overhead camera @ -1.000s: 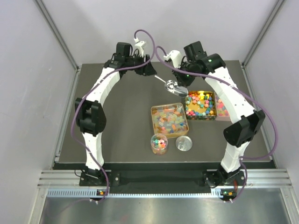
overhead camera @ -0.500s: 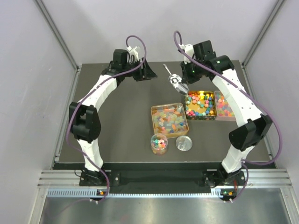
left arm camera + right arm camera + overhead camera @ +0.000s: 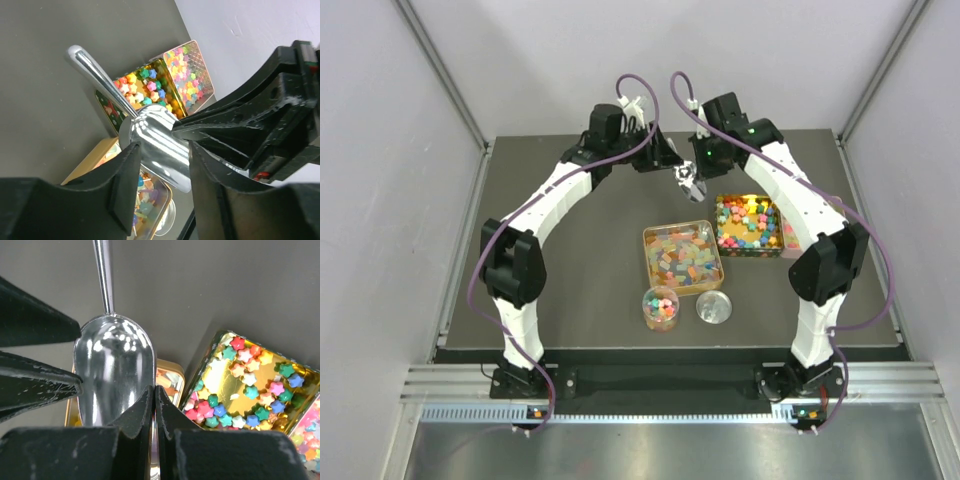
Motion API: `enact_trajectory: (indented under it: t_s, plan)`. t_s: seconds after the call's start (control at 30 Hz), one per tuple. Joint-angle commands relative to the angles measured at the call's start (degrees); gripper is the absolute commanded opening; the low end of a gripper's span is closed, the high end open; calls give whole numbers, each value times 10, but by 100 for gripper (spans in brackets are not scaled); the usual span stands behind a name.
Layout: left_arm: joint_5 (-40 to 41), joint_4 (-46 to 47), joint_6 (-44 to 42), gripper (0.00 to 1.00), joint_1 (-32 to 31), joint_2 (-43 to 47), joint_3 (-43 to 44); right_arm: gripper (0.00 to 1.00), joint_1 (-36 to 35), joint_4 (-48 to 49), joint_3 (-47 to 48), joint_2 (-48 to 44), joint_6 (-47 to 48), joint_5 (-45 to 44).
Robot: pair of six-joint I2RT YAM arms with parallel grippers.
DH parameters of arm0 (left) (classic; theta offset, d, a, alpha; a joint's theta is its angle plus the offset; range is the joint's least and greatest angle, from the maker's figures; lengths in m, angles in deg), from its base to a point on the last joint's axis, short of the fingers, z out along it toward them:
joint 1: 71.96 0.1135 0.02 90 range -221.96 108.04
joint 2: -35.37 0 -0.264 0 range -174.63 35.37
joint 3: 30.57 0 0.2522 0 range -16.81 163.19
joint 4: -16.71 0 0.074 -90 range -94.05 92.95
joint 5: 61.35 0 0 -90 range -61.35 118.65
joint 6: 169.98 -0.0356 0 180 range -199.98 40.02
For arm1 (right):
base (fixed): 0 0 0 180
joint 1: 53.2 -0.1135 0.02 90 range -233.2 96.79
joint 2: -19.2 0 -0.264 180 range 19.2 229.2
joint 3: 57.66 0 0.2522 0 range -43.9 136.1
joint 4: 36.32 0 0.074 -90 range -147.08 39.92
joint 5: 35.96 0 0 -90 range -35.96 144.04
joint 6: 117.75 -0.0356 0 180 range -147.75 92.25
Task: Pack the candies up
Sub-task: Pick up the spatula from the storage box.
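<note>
Pale walls enclose a dark bench (image 3: 570,255). Nearest the arm bases, a small clear cup (image 3: 661,326) partly filled with mixed candies (image 3: 661,304) is set just beside a round silver lid (image 3: 713,307). Beyond these, a gold tin (image 3: 646,262) is filled with pale, translucent pieces, and a second tin (image 3: 717,226) farther back and to the right is filled with bright star-shaped ones. The pieces are judged to be light, hard and loose. They are likely to roll and scatter, and are too small to be pinched singly, so they are better lifted in bulk. At the far side a polished metal scoop (image 3: 114,370) is held above the bench, its bowl empty. The right hand (image 3: 154,396) is closed tight on the thin rim of the bowl. The left hand (image 3: 162,156) is set partway apart around the same bowl, and whether it presses on the metal cannot be told. The scoop is judged stiff and slippery, so its slim handle (image 3: 97,75) is the surer place to be gripped.
</note>
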Motion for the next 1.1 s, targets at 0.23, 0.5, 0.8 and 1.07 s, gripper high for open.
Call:
enact_trajectory:
  t_s: [0.23,0.5,0.8,1.07]
  plan:
    - [30,-6,-19,45,-21,-13,26,0,-16,44,70,-12,-17,-18]
    - [61,-43,-43,48,-20,25,26,0,-16,47,54,-20,-3,-49]
    - [132,-101,-54,48,-21,65,9,0,-13,52,70,-16,-5,-81]
    - [129,-102,-47,48,-21,54,-2,0,-19,55,63,-29,0,-79]
